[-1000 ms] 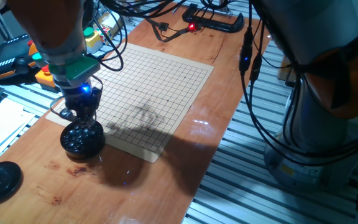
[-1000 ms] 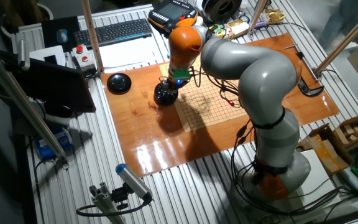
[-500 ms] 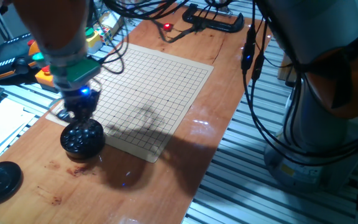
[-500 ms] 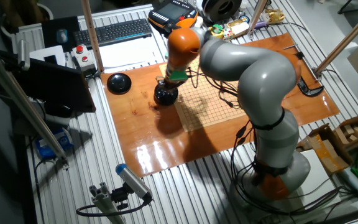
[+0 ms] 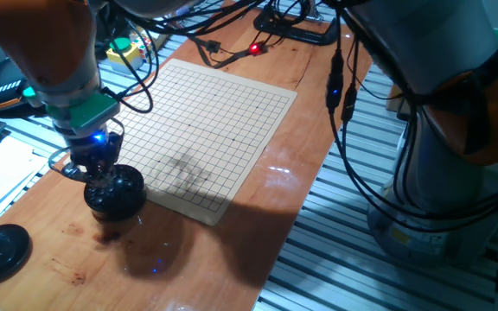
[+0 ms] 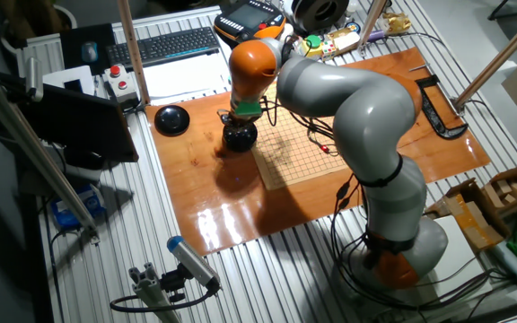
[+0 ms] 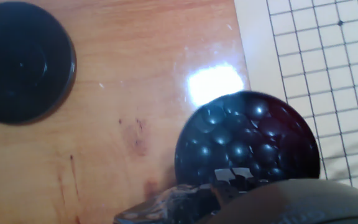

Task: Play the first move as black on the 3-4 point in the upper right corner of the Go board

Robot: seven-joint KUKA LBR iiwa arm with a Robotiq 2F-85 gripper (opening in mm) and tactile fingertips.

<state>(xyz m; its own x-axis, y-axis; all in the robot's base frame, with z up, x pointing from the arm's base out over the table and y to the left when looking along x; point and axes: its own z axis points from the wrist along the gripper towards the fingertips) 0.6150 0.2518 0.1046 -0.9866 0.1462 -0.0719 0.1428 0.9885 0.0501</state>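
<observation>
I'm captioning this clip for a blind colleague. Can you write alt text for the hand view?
Seen from the hand camera, a round black bowl heaped with glossy black stones sits on the wooden table, its right side overlapping the edge of the gridded Go board. A flat black lid lies at upper left; the jaws are a blur at the bottom edge.

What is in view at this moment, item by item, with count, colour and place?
Board: one, tan with black grid, mid-table, no stones on it.
Bowl: one, black, full of black stones, on the wood beside the board's edge.
Lid: one, black, on the wood apart from the bowl.
Table: one, reddish wood.
Clamp: one, black, far table edge.
Keyboard: one, black, off the table.
Gripper: one, black, low over the bowl; finger state unclear.
</observation>
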